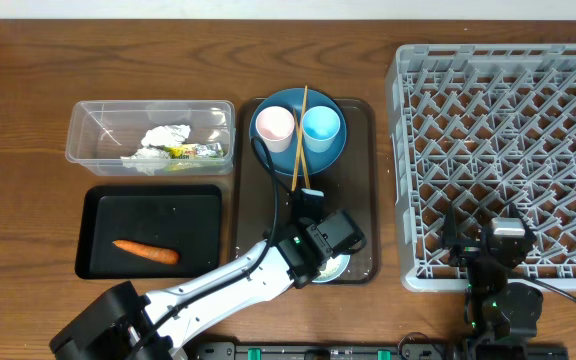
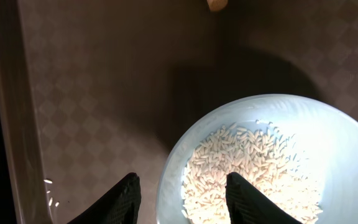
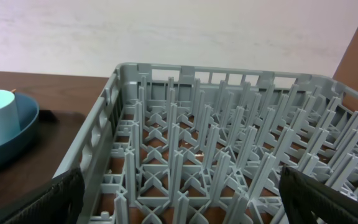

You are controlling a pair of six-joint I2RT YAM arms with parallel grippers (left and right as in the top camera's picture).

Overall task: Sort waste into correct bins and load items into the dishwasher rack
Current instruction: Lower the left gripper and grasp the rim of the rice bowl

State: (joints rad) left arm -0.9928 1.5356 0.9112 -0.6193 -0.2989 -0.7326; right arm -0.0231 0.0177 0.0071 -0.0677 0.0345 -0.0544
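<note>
Left gripper (image 2: 182, 200) fills the bottom of the left wrist view: jaws parted to a medium gap, straddling the left rim of the pale-blue bowl (image 2: 328, 143). One finger is outside the wall and the other inside, above the white rice (image 2: 247, 168). Not clamped, and contact with the rim can't be told. The bowl sits at the near end of the brown tray (image 2: 104, 81), with a few stray grains (image 2: 48, 183) by the tray's edge.

Overhead, the blue plate (image 1: 333, 158) is at the tray's far end and carries the pink cup (image 1: 274, 126), the light-blue cup (image 1: 321, 126) and the chopsticks (image 1: 300, 140) laid across it. Clear tub (image 1: 83, 130) holds the napkin (image 1: 166, 137) and wrapper (image 1: 193, 151). Black tray (image 1: 198, 215) holds the carrot (image 1: 145, 251).

Right gripper (image 3: 191, 205) is spread wide and holds nothing, at the near edge of the grey rack (image 3: 229, 124).
</note>
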